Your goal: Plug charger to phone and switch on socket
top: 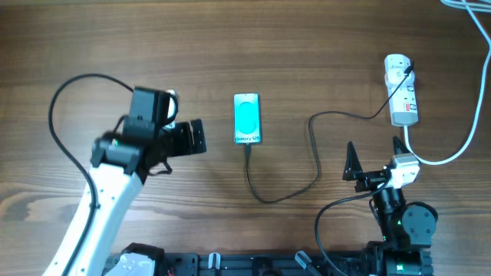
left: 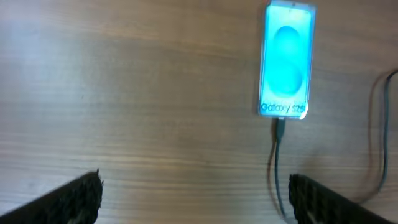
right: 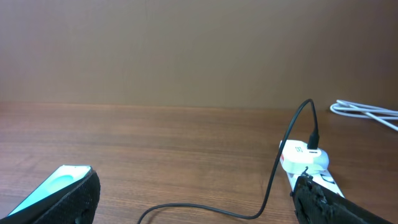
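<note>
A brown wood-grain desk (top: 307,46) filled the overhead view. Toward its left edge, a white arm reached in from the near edge. It ended in the black left gripper (top: 198,137), whose jaws stood wide apart and held nothing. In the left wrist view its two dark fingertips (left: 74,199) hovered over bare wood.

Just right of that gripper, near the middle of the desk, the phone (top: 247,118) lay flat. Its cyan screen glowed, with small dark text at the end facing the near edge. At that end the small plug tip of the charger (top: 268,199) met the phone. The thin black cable looped toward the near edge, climbed back and ran right.

Near the near edge on the right, the right gripper (top: 374,156) sat with its jaws spread wide and nothing between them.

By the far right corner lay the socket (top: 403,103), a white strip with red markings, the charger's white plug seated in its far end. A white cord (top: 460,153) curved from it along the right edge. The switch position could not be made out.
</note>
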Action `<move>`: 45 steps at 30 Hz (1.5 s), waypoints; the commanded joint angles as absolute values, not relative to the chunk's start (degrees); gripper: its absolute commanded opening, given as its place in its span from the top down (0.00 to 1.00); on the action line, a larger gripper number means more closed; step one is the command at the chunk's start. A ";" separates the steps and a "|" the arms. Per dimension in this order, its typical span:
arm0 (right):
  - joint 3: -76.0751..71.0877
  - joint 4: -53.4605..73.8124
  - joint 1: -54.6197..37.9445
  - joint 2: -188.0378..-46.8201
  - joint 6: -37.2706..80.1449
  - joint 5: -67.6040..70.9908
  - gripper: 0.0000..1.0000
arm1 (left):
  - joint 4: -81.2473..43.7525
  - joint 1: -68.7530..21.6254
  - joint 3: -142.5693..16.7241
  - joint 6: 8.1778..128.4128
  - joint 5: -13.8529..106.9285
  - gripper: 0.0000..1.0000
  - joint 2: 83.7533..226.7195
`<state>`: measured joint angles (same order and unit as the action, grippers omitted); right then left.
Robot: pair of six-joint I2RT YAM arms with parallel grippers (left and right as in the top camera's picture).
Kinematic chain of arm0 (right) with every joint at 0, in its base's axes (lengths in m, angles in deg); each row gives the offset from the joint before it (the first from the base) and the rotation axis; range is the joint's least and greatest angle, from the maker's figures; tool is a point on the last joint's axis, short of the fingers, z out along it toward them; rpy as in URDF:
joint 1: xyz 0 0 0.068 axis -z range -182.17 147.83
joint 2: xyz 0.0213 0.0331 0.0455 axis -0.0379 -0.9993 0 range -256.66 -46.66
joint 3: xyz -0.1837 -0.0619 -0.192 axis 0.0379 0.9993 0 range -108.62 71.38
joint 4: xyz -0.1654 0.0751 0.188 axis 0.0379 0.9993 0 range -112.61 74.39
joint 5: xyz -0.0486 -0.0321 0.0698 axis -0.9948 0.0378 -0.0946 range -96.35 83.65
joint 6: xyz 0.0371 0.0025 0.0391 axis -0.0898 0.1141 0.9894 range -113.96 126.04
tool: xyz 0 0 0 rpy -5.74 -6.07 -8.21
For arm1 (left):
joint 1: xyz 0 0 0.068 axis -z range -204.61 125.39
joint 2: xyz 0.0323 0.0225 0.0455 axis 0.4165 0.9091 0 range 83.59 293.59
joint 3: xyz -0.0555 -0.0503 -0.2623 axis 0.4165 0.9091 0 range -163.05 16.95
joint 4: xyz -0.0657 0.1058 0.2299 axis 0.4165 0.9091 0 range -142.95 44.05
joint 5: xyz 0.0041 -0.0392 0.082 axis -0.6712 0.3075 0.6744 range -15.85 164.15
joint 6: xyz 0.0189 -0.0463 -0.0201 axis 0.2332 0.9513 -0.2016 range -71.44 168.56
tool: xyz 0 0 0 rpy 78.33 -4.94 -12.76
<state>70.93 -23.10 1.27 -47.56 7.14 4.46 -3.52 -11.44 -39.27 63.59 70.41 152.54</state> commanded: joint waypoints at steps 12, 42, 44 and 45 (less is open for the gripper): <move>71.09 -23.32 1.01 -46.86 6.09 3.76 0.00 | -34.01 -16.54 -8.65 56.20 58.21 0.00 130.64; 71.09 -23.32 1.01 -46.86 6.09 3.76 0.00 | -47.70 -20.41 13.99 54.80 70.45 0.00 87.32; 71.09 -23.32 1.01 -46.86 6.09 3.74 0.00 | -49.82 -21.59 15.83 55.02 70.41 0.00 85.52; 71.09 -23.34 1.01 -46.86 6.09 3.76 0.00 | -50.39 -22.44 16.64 55.02 70.41 0.00 84.37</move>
